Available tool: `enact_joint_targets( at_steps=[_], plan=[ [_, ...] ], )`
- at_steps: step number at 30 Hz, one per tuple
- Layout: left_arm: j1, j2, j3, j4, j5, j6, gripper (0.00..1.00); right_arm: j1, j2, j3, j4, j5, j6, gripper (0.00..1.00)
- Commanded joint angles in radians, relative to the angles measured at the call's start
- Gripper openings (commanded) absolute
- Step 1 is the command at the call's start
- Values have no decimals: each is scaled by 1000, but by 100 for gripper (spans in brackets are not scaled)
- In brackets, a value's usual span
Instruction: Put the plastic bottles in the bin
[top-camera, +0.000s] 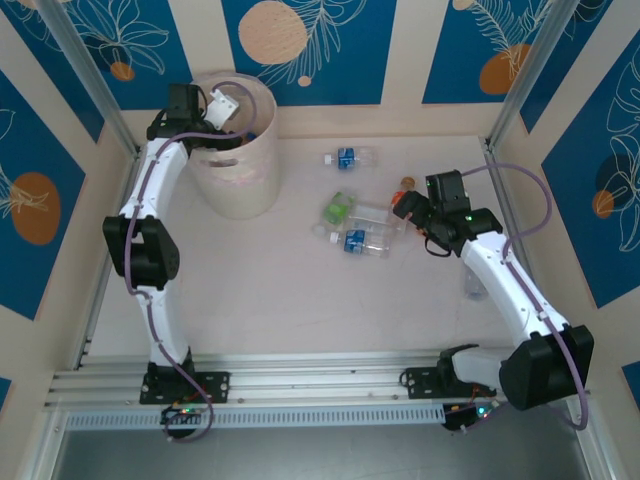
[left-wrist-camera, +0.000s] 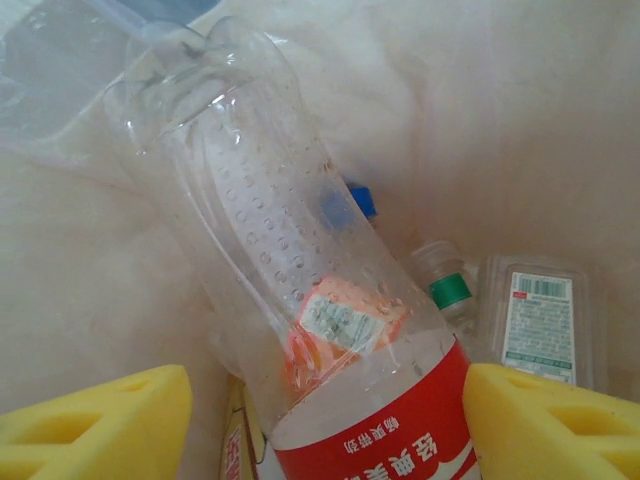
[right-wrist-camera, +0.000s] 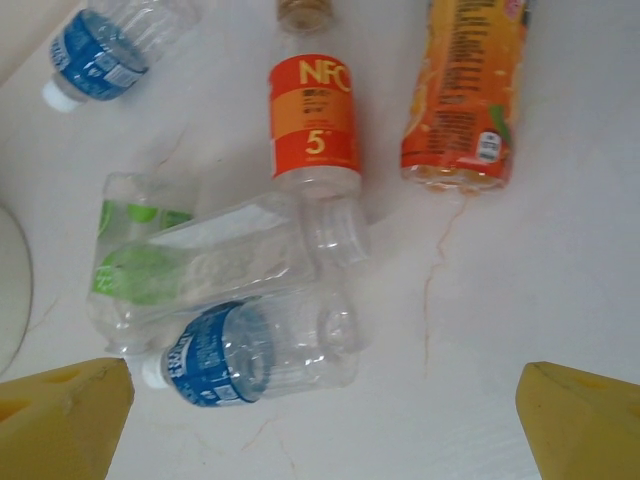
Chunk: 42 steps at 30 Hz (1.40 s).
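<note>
Right gripper (right-wrist-camera: 325, 400), spread wide, hovers just short of the blue-label bottle (right-wrist-camera: 240, 350), which lies lengthwise finger to finger; left gripper (left-wrist-camera: 328, 385), also spread, is over the bin (top-camera: 240, 190)

light: bright, even | shadows: faint | wrist views: slightly soft, washed out

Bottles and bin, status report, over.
Left gripper open over the bin, red-label bottle loose between its pads. Right gripper open above the bottles on the table. Clear bottle lies across the green-label one.
</note>
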Motion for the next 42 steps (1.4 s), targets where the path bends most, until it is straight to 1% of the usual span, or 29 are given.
enact_joint_targets(
  at_steps=[1, 7, 10, 11, 12, 13, 14, 15, 17, 20, 24, 27, 30, 35, 39, 42],
  plan=[
    [13, 6, 30, 12, -72, -36, 74, -41, 3, -18, -27, -12, -14, 99],
    [12, -45, 62, 36, -81, -114, 76, -145, 49, -13, -36, -44, -41, 99],
    [13, -76, 87, 36, -75, -162, 80, -186, 100, 2, -30, -56, -62, 99],
    [12, -86, 96, 34, -74, -180, 84, -199, 122, 8, -26, -55, -67, 99],
    [12, -97, 103, 31, -72, -198, 85, -211, 145, 17, -18, -62, -73, 99],
    [12, -105, 107, 27, -69, -210, 89, -221, 165, 26, -10, -68, -78, 100],
    [12, -119, 107, 24, -66, -225, 91, -233, 189, 37, 0, -74, -84, 100],
    [12, -130, 107, 21, -65, -243, 96, -246, 219, 53, 8, -78, -91, 100],
    [11, -153, 106, 9, -57, -273, 99, -266, 283, 90, 19, -89, -107, 98],
    [9, -184, 97, -5, -43, -331, 100, -290, 402, 174, 17, -108, -133, 95],
    [6, -232, 65, -7, -23, -391, 100, -304, 562, 295, 1, -147, -153, 94],
    [4, -267, 35, -2, 6, -425, 100, -305, 656, 369, 2, -187, -159, 94],
    [-1, -296, 11, 0, 31, -459, 100, -304, 737, 441, -25, -202, -154, 94],
    [-7, -315, 4, -13, 47, -518, 100, -307, 831, 507, -62, -203, -157, 93],
    [-12, -313, 3, -19, 84, -540, 100, -312, 870, 500, -65, -209, -163, 90],
    [-16, -311, 3, -17, 86, -545, 100, -318, 890, 485, -55, -222, -168, 87]
  ],
)
